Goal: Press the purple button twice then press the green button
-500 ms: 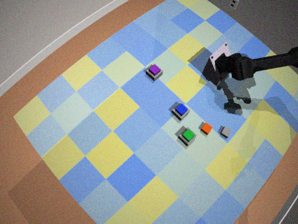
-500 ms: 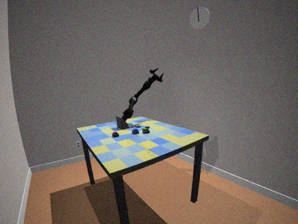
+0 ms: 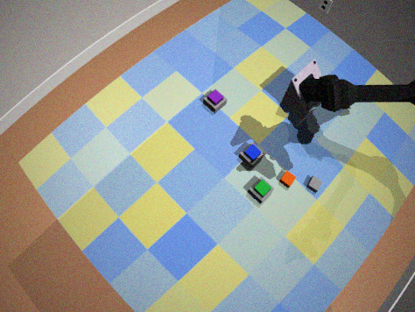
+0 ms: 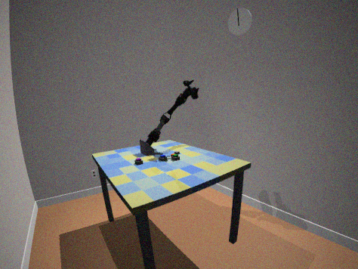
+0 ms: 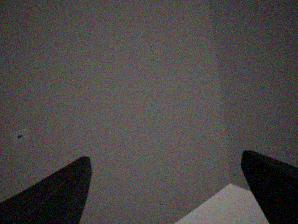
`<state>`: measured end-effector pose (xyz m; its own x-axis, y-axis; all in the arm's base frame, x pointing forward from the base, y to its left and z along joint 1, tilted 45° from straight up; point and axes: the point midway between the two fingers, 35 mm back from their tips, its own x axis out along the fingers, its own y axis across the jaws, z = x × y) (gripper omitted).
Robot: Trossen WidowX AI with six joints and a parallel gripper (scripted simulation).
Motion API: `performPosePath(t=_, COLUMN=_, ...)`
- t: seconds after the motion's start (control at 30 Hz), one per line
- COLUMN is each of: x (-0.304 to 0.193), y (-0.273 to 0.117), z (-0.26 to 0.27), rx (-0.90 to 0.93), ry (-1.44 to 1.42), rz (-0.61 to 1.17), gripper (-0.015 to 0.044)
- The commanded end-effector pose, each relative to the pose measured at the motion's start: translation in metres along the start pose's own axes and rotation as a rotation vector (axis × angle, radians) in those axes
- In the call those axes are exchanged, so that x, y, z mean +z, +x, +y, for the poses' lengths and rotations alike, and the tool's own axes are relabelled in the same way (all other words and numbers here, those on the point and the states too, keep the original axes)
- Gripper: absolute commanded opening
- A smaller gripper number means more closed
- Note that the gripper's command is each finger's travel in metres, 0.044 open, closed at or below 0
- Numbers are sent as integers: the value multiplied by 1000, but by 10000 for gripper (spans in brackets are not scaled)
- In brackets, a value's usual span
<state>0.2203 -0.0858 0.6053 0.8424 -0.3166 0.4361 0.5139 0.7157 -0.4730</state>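
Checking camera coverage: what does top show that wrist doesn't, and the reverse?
Only top: the checkered table with the purple button, blue button, green button, the orange block, the grey block, and the arm reaching out of view to the right.

Only wrist: a plain grey wall with a small outlet-like mark low on the left, and a pale surface at the bottom edge. No buttons or blocks.

Also only wrist: the gripper, open with nothing between its fingers.
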Motion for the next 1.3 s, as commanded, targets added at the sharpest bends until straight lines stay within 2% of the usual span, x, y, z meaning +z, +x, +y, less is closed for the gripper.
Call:
performPosePath(t=0.0, x=-64, y=32, z=26, rx=92, ry=-58, rz=171, gripper=400)
performPosePath(t=0.3, x=-217, y=62, z=80, rx=323, ry=-112, rz=549, gripper=400)
performPosePath(t=0.6, x=-371, y=31, z=126, rx=587, ry=-76, rz=927, gripper=400)
performPosePath(t=0.77, x=-447, y=-13, z=150, rx=752, ry=-1, rz=1137, gripper=400)
performPosePath(t=0.97, x=-521, y=-88, z=179, rx=964, ry=159, rz=1379, gripper=400)
performPosePath(t=1.13, x=-560, y=-166, z=203, rx=1154, ry=377, rz=1567, gripper=400)
performPosePath(t=1.27, x=-573, y=-234, z=224, rx=1310, ry=631, rz=1696, gripper=400)
